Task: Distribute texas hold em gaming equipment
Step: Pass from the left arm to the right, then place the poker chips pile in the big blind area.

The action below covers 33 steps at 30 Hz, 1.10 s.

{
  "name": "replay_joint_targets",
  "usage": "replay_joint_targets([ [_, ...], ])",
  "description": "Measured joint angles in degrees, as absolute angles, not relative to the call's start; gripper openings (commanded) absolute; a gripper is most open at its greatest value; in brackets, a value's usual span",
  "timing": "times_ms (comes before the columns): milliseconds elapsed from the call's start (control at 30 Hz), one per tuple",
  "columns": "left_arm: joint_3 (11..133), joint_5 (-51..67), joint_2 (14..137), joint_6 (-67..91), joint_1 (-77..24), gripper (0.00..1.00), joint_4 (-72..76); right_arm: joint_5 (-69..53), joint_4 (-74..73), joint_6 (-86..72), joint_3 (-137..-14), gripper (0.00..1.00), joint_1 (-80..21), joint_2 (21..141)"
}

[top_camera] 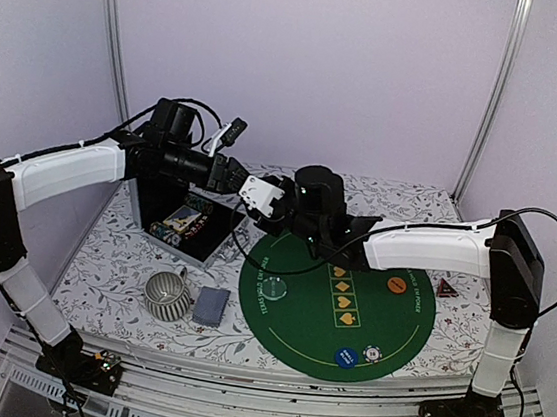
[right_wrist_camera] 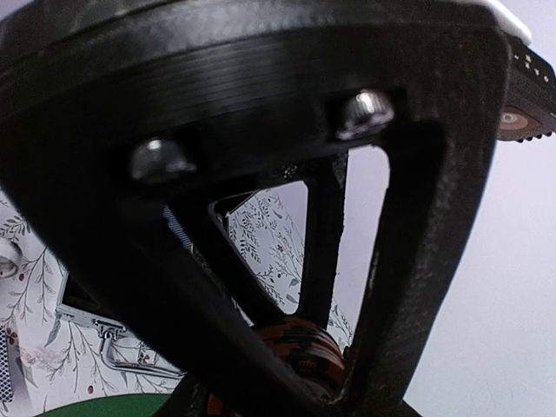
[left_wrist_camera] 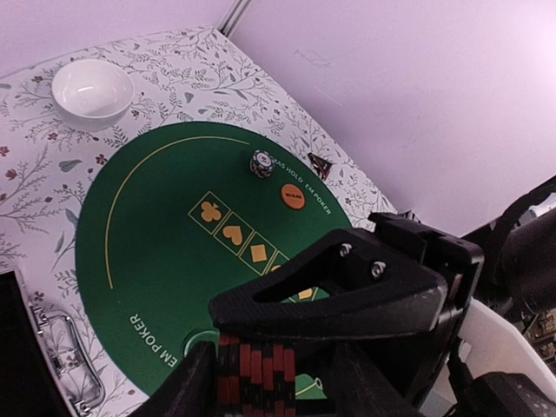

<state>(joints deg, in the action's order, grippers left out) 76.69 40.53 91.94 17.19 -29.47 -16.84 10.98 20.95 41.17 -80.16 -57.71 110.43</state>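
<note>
Red-and-black chip stack (left_wrist_camera: 258,375) held in the air where the two grippers meet.

The left gripper (left_wrist_camera: 274,395) has a finger on each side of the stack, and a black triangular finger (left_wrist_camera: 347,291) of the right gripper (top_camera: 260,194) reaches over it. For either gripper, I cannot tell whether it is clamped or only close. The stack hangs over the far left edge of the green mat (top_camera: 396,328), beside the open case (top_camera: 196,227). An orange chip (top_camera: 395,283), a blue chip (top_camera: 346,356) and a white chip (top_camera: 372,353) lie on the mat. The red triangle (top_camera: 447,288) lies just off its right edge, and the card deck (top_camera: 212,305) lies beside the mug (top_camera: 166,294).
</note>
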Motion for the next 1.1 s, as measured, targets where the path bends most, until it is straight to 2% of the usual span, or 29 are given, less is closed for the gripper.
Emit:
replay_joint_targets([
  [300, 76.0, 36.0, 91.7, 16.1, -29.5, 0.70, -16.7, 9.9, 19.0, 40.2, -79.5, 0.01, -57.7, 110.3],
  [533, 76.0, 33.0, 89.9, 15.1, -29.1, 0.98, -16.7, 6.7, 12.5, 35.8, -75.8, 0.01, -56.2, 106.5],
  [700, 76.0, 31.2, 88.8, 13.8, -27.5, 0.98, -17.7, 3.4, 4.8, 29.3, -72.7, 0.01, -51.7, 101.9],
  [1100, 76.0, 25.3, 87.4, 9.6, -23.7, 0.98, -22.2, 0.9, -14.6, 14.3, -63.3, 0.02, -32.5, 93.5],
])
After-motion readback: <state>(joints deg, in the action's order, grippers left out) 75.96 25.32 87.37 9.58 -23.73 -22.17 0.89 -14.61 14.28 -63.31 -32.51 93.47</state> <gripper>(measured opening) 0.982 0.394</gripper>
